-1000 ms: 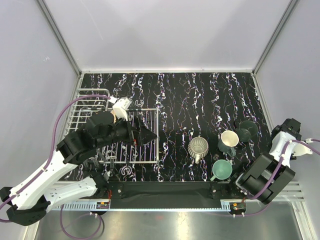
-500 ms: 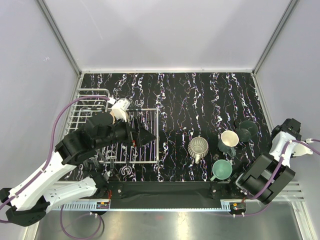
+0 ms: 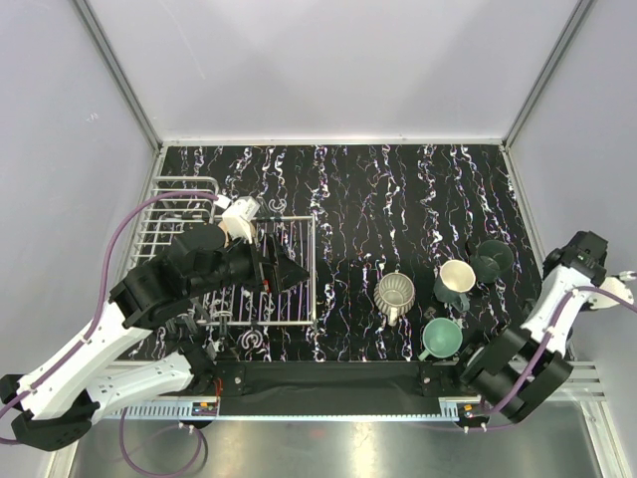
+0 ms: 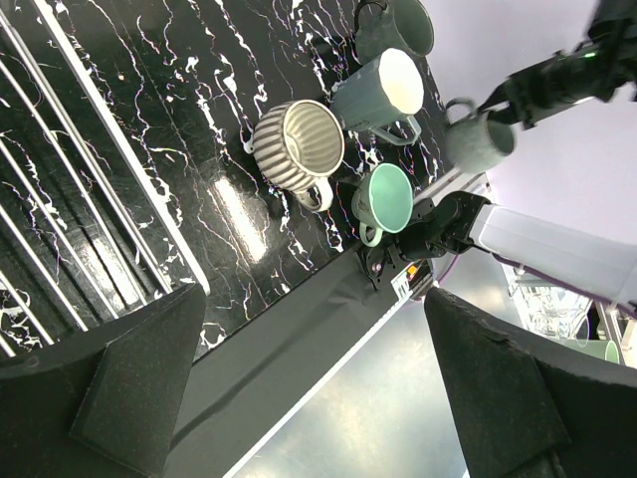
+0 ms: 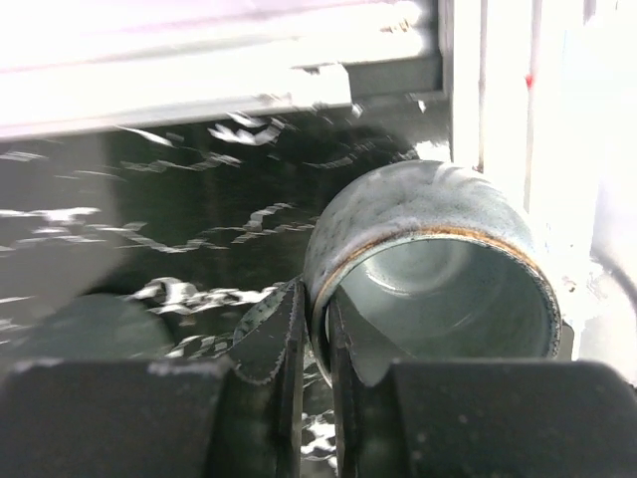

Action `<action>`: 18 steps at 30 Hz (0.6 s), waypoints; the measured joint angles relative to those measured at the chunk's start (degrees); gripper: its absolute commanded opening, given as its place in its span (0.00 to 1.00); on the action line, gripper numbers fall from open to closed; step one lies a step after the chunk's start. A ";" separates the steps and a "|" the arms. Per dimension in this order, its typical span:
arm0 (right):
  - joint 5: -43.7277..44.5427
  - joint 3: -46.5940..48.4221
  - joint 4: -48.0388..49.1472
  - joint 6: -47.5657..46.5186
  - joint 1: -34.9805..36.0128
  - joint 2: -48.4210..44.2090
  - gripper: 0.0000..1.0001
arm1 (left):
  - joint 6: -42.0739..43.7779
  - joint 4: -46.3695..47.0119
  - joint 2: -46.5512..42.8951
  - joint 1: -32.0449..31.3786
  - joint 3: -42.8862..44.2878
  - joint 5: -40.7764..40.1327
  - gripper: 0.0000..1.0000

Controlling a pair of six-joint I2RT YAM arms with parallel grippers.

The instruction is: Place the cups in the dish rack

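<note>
The white wire dish rack [image 3: 175, 213] stands at the left, and its wires show in the left wrist view [image 4: 95, 119]. My left gripper [image 3: 286, 266] hovers over the rack's flat grid, open and empty [image 4: 318, 398]. A ribbed grey-beige cup [image 3: 396, 294], a grey-teal cup with a pale inside [image 3: 456, 278], a mint green cup [image 3: 441, 339] and a dark cup [image 3: 492, 260] stand at the right. My right gripper [image 5: 314, 339] is shut on the rim of another grey-teal cup [image 5: 428, 259], one finger inside it. It holds that cup lifted at the far right edge [image 3: 615, 291]. No peach-tan cup shows clearly.
The black marbled tabletop [image 3: 378, 199] is walled by pale panels at the back and both sides. A black strip [image 3: 328, 376] and a metal ledge run along the near edge. The right arm's elbow [image 3: 513, 363] sits close beside the mint green cup.
The right arm has shifted: its elbow moved down and left, its wrist a little to the right, with the cup still held. The left arm has barely moved.
</note>
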 measured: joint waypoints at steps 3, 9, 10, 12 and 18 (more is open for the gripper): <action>-0.13 4.26 -1.51 -0.28 0.00 -3.06 0.00 | 0.00 0.02 0.00 0.00 0.00 0.00 0.99; -2.16 15.37 -3.45 -2.47 0.79 -4.13 0.00 | -0.02 0.07 0.02 0.00 0.00 0.02 0.99; -2.36 17.03 -3.87 -2.89 1.84 -3.78 0.00 | -0.04 0.09 0.02 0.00 0.00 0.04 0.99; -1.88 22.16 -5.60 -4.00 7.08 -1.75 0.00 | -0.04 0.22 0.09 0.00 0.00 0.07 0.99; 0.04 40.68 -7.34 -7.08 32.81 11.76 0.00 | -0.07 0.42 0.52 0.00 0.00 0.09 0.99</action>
